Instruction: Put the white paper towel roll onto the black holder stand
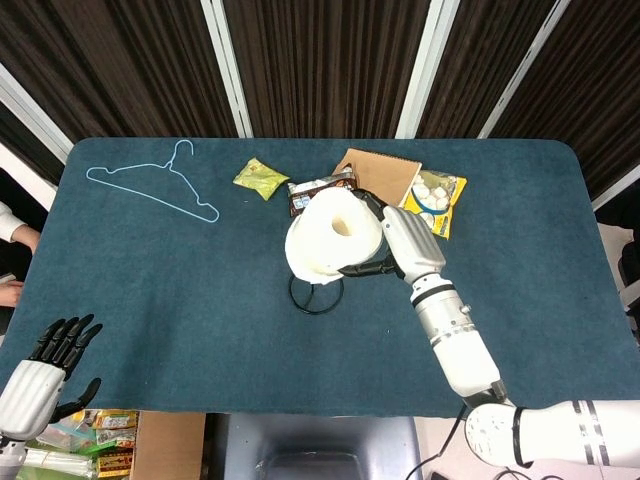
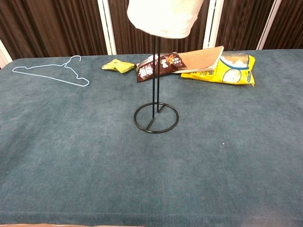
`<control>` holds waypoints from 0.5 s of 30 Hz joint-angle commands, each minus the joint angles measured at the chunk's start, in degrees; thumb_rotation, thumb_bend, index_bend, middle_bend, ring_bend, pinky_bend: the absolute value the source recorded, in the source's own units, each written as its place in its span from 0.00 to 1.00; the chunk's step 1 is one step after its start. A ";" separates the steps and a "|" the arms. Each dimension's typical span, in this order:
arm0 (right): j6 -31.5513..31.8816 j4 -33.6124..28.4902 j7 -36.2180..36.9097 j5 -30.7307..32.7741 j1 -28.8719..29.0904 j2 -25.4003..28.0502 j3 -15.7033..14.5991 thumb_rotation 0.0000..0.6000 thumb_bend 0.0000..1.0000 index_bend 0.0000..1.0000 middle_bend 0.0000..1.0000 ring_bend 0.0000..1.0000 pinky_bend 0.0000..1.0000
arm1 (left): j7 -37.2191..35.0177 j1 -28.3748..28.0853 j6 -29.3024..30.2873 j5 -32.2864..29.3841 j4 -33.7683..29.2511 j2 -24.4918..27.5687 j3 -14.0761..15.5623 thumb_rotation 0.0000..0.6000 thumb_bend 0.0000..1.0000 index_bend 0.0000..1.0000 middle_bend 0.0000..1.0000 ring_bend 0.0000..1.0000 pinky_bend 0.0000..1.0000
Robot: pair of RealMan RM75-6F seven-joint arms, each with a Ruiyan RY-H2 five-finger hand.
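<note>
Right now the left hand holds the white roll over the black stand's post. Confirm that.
Wrong hand: the right hand holds the white roll over the black stand, as the head view shows. The left hand holds nothing, off the table's near corner.

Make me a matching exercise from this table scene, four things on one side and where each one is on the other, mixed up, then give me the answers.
Things:
1. paper towel roll
2. hanger
3. holder stand
4. left robot hand

Places:
A. far left of the table
B. table centre
C. off the near left corner
D. held over the stand

Pairs: 1-D, 2-A, 3-B, 4-C
</note>
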 commanded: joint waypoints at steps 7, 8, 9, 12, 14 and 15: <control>3.43 2.95 -4.09 2.96 3.83 -4.46 -2.06 1.00 0.36 0.91 0.69 0.59 0.57 | -0.35 0.02 0.04 -0.19 0.48 -0.21 -0.06 1.00 0.39 0.00 0.00 0.00 0.08; 3.47 3.37 -4.45 3.43 4.15 -4.95 -2.29 1.00 0.36 0.90 0.69 0.59 0.57 | -0.41 0.03 0.02 -0.27 0.55 -0.25 -0.07 1.00 0.39 0.00 0.00 0.00 0.08; 3.48 3.68 -4.68 3.82 4.36 -5.26 -2.40 1.00 0.36 0.88 0.69 0.59 0.57 | -0.44 0.03 0.00 -0.31 0.60 -0.28 -0.07 1.00 0.39 0.00 0.00 0.00 0.08; 3.38 4.43 -5.03 3.84 4.70 -5.97 -2.77 1.00 0.36 0.75 0.68 0.57 0.56 | -0.47 0.04 -0.02 -0.29 0.73 -0.36 -0.02 1.00 0.39 0.00 0.00 0.00 0.08; 3.41 4.60 -5.08 3.53 4.71 -6.11 -2.92 1.00 0.36 0.58 0.62 0.52 0.52 | -0.47 0.05 -0.01 -0.28 0.76 -0.38 -0.02 1.00 0.39 0.00 0.00 0.00 0.08; 3.47 5.38 -6.13 1.69 4.88 -6.48 -4.11 1.00 0.36 0.48 0.58 0.48 0.50 | -0.48 0.08 0.02 -0.25 0.86 -0.44 0.03 1.00 0.40 0.00 0.00 0.00 0.08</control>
